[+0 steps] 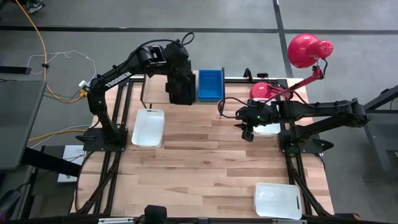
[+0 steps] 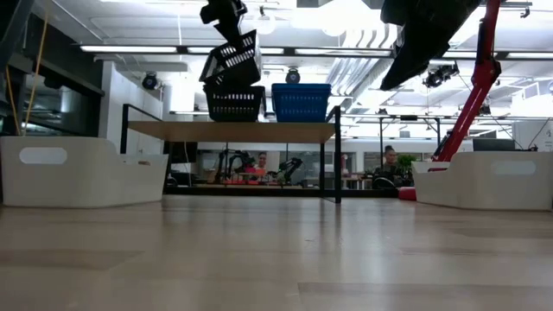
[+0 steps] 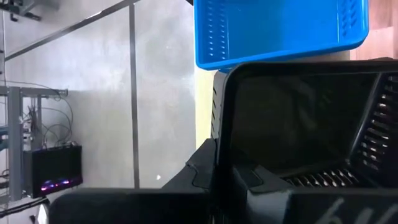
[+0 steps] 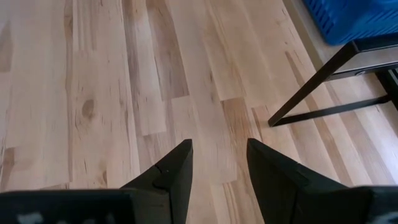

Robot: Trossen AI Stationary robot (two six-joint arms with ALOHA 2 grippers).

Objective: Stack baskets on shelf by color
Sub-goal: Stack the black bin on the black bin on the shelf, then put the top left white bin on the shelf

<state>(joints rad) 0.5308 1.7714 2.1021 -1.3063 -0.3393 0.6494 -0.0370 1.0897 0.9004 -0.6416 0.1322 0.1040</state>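
Note:
On the shelf (image 2: 229, 130) at the table's far edge a blue basket (image 1: 209, 84) and a black mesh basket (image 2: 234, 104) stand side by side. A second black basket (image 2: 232, 59) hangs tilted just above the first, with my left gripper (image 2: 223, 12) shut on it. In the left wrist view this held black basket (image 3: 298, 118) takes up the right part of the frame, with the blue basket (image 3: 280, 31) beyond it. My right gripper (image 4: 217, 162) stands open above bare tabletop right of the middle, with nothing between its fingers. My left gripper holds the upper black basket by one wall at its rim (image 3: 221, 134). One finger (image 3: 199, 168) is outside the wall and the other appears to be inside. It comes slanting down from above. The basket hangs tilted over the lower black basket; I cannot tell if they touch.
White baskets sit on the table at the left (image 1: 148, 127), at the near right (image 1: 278, 200) and under my right arm (image 1: 268, 129). A red lamp (image 1: 308, 50) stands at the far right. A black shelf leg (image 4: 311, 87) stands close to my right gripper.

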